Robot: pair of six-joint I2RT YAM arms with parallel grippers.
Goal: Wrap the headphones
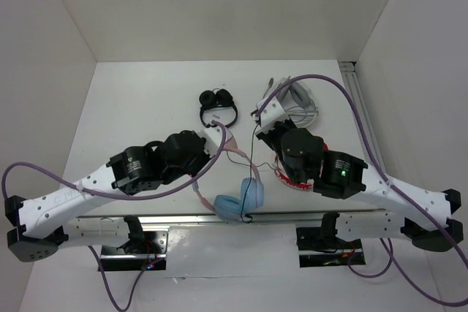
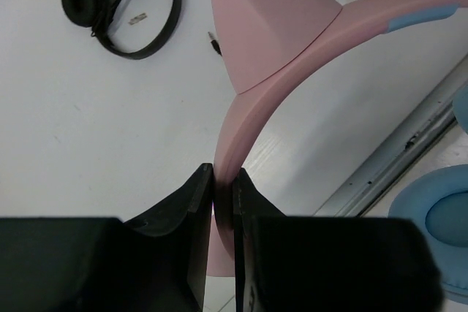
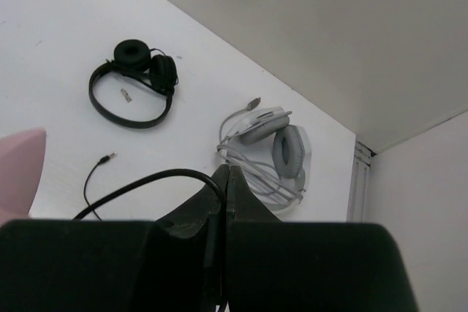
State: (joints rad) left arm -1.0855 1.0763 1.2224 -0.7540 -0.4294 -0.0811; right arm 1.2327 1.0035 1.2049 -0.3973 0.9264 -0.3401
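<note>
Top external view, from your left: the left gripper (image 1: 221, 137) is clamped on the smooth pink headband (image 1: 238, 151) of the headphones (image 1: 241, 199). They sit mid-table between your two arms, with the round, light blue ear cups (image 1: 234, 207) down by the metal rail (image 1: 183, 218) at the near edge. In the left wrist view the black fingers (image 2: 191, 206) squeeze the thin curved band edge-on. A pointed, matte cat ear (image 2: 270, 27) rises above them, and a padded blue cushion shows at the right edge. Further back lies a small all-black pair (image 1: 218, 104) with a slim hoop band. Moving right, your right gripper (image 1: 263, 115) has its jaws pressed together on the thin black cable (image 3: 146, 179), which arcs into the fingertips in the right wrist view; another cable's jack plug (image 3: 110, 157) lies loose on the white table (image 1: 146, 100). Beyond sits a grey-white pair (image 1: 298, 99) with coiled cord, and a red-and-white pair (image 1: 287, 180) lies partly hidden under the right arm
</note>
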